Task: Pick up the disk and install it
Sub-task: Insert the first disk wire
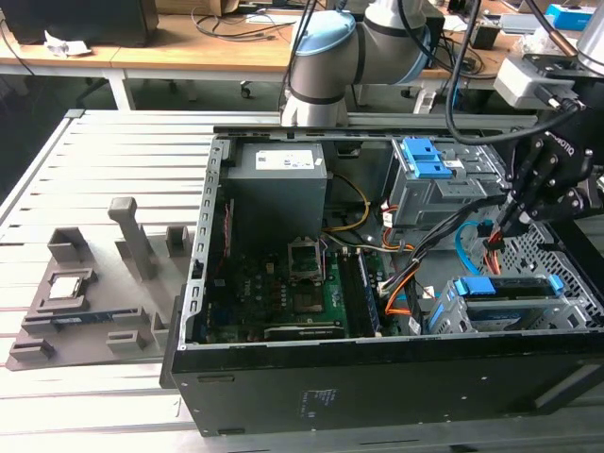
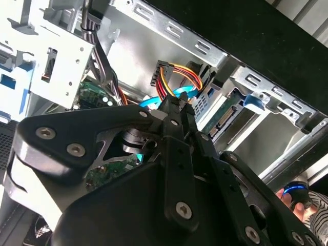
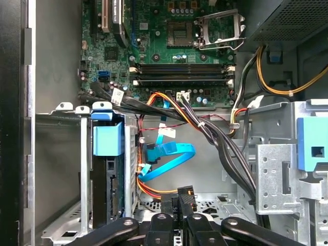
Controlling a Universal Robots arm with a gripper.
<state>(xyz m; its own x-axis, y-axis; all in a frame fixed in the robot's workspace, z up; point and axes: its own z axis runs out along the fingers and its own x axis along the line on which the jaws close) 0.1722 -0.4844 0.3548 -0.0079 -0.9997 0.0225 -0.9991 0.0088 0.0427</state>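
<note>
The disk [image 1: 500, 288], silver with blue side rails, sits inside the metal drive cage [image 1: 552, 316] at the case's front corner, on the exterior view's right. In the first wrist view the disk [image 3: 108, 154] stands edge-on in that cage [image 3: 66, 169] under a blue tab. The disk's connector end [image 2: 225, 120] faces out in the second wrist view. My gripper [image 1: 498, 231] hangs just beside and above the cage, shut, with nothing of the disk in it. Its tips [image 3: 185, 197] meet at a bundle of orange, red and yellow wires [image 2: 177, 77] ending in a black plug.
The open computer case [image 1: 377, 377] lies on a slatted table. A motherboard [image 1: 283, 293], a grey power supply box [image 1: 278, 189], a second bay with blue latches [image 1: 425, 160] and a loose blue ribbon cable [image 3: 169, 154] crowd the inside. A grey parts tray [image 1: 85, 302] sits at the exterior view's left.
</note>
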